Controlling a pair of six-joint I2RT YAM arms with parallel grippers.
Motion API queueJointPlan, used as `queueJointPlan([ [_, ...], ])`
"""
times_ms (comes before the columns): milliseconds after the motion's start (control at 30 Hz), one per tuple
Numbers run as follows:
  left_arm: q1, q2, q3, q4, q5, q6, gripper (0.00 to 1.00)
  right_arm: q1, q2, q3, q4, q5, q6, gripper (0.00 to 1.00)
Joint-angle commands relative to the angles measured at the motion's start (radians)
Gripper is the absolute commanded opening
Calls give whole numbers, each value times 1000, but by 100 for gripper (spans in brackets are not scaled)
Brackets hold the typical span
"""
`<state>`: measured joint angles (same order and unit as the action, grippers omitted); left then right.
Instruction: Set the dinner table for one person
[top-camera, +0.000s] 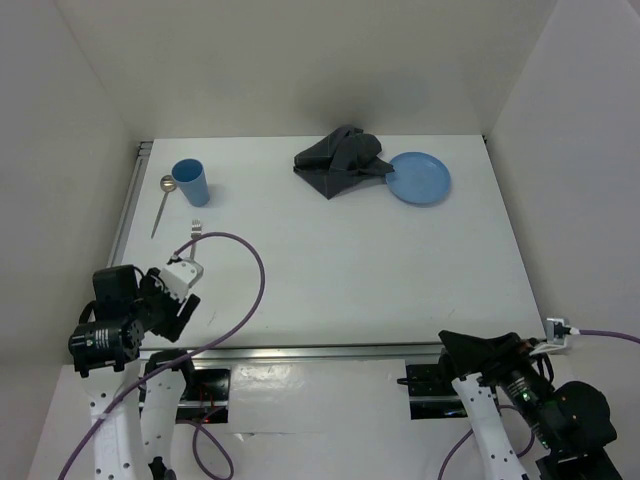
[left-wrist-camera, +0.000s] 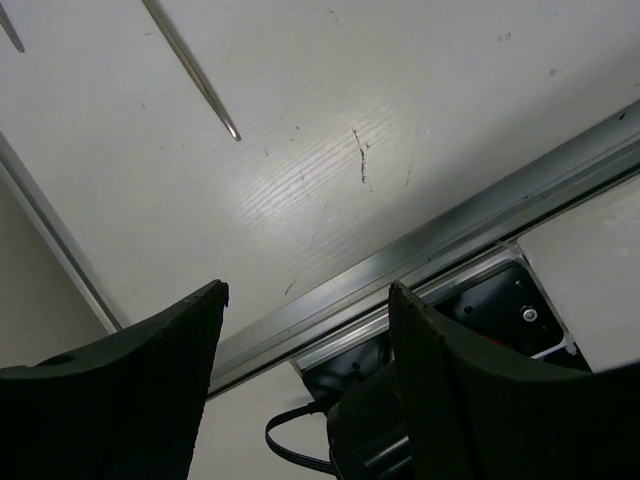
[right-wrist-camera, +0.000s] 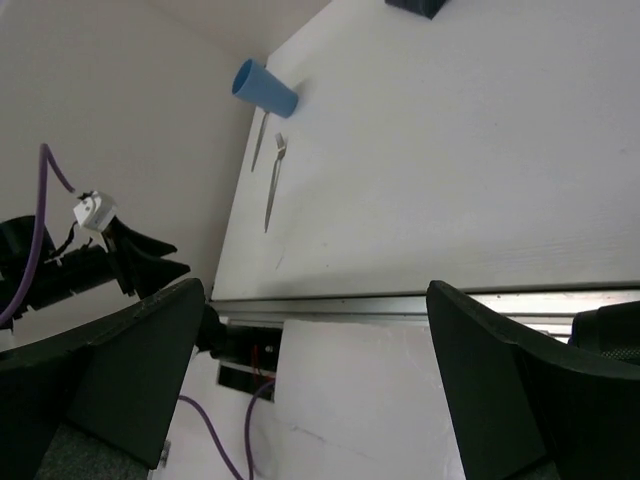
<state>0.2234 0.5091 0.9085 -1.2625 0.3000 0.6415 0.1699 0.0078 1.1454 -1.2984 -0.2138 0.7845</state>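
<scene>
While cup (top-camera: 190, 181) sits beside spoon (top-camera: 161, 203), placemat (top-camera: 340, 160) touches plate (top-camera: 420, 179) (dinner table (top-camera: 350, 270) rear).

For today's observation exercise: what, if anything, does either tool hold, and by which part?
Nothing: the left tool and the right tool are both open and empty.

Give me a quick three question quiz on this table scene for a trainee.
1. True or false: the left gripper and right gripper are both open and empty.
2. Fill in: the crumpled cloth touches the ___.
3. What lies nearest the cup? A spoon, B cloth, C right gripper.
Key: 1 true; 2 plate; 3 A.
</scene>
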Motion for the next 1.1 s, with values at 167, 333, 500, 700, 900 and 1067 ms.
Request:
queueJointPlan([
  [167, -2, 51, 99, 86, -24, -59, 81, 2, 147, 135, 23, 157, -4, 100],
  [333, -2, 150, 153, 225, -12, -123, 84, 2, 383, 125, 258, 168, -155, 100],
  [500, -2, 429, 304, 337, -52, -242, 84, 2, 667, 114, 523, 214, -290, 100],
  [700, -2, 658, 513, 347, -6, -347, 84, 2, 1154, 204, 856, 209, -396, 100],
  [900, -12, 761, 535, 379, -47, -375, 84, 11, 1662, 370, 1149, 71, -475, 100],
  [1067, -12, 844, 566, 379, -111, -385, 84, 31, 2111, 699, 1231, 13, -484, 100],
])
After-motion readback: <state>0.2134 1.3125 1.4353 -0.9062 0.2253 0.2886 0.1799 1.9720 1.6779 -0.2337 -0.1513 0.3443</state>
